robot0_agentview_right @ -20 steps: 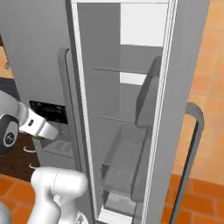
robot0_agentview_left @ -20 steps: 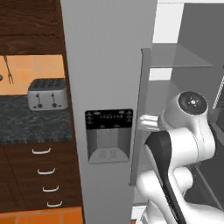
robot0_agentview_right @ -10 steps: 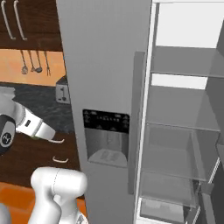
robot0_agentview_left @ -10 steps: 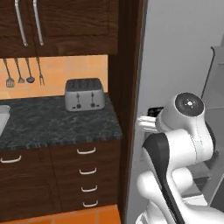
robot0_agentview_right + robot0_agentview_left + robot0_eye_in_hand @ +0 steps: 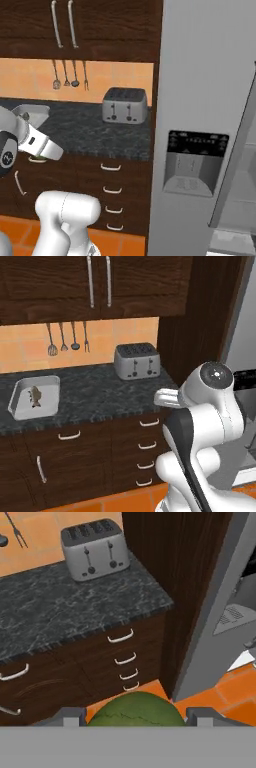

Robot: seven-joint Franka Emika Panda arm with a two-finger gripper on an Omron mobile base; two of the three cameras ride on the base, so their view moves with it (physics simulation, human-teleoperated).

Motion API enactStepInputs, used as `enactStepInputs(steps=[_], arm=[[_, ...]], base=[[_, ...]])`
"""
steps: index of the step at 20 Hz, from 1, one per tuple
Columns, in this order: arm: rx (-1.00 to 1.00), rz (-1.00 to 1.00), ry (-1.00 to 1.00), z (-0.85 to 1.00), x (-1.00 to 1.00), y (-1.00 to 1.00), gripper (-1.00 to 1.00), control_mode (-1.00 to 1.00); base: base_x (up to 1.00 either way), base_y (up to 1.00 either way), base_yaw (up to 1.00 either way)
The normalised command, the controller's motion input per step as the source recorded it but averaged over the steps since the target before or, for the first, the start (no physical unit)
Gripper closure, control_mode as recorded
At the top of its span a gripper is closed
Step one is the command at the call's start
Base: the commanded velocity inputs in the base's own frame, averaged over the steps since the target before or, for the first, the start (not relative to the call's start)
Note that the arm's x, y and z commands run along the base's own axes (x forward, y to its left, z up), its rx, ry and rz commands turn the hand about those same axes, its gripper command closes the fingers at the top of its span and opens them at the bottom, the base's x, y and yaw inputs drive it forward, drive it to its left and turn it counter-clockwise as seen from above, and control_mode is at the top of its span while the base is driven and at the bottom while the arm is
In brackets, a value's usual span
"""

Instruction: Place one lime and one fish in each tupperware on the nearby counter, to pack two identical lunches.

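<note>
A green lime (image 5: 136, 710) sits between my gripper's (image 5: 135, 717) two fingertips (image 5: 68, 716) at the bottom of the hand view, and the gripper is shut on it. In the right base view the lime (image 5: 36, 159) peeks out under the hand, in front of the counter's (image 5: 85, 131) edge. One tupperware (image 5: 48, 407) lies on the counter (image 5: 100, 396) at the far left, with a grey-brown fish (image 5: 35, 396) inside. A pale corner of the tupperware (image 5: 36, 111) shows behind my forearm. The hand hangs out in front of the drawers, well right of that container.
A silver toaster (image 5: 136, 360) stands at the counter's right end, against a tall dark wood panel (image 5: 200, 321). Utensils (image 5: 67, 337) hang on the orange wall. Drawers with curved handles (image 5: 121, 637) are below. The grey fridge door with its dispenser (image 5: 195, 162) stands to the right.
The whole picture has swung from the open fridge to the counter, so the cameras have moved with the base. The gripper's hold has not changed.
</note>
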Motion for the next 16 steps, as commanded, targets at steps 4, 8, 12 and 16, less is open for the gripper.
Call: enactStepInputs(steps=[4, 8, 12, 16], arm=[[0.0, 0.0, 0.0, 0.0, 0.0, 0.0, 1.0, 1.0], [0.0, 0.0, 0.0, 0.0, 0.0, 0.0, 1.0, 1.0], [0.0, 0.0, 0.0, 0.0, 0.0, 0.0, 1.0, 1.0], [0.0, 0.0, 0.0, 0.0, 0.0, 0.0, 1.0, 1.0]], base=[[0.01, 1.0, -0.12], [0.0, 1.0, -0.11], [0.17, 1.0, -0.11], [0.26, 1.0, -0.13]])
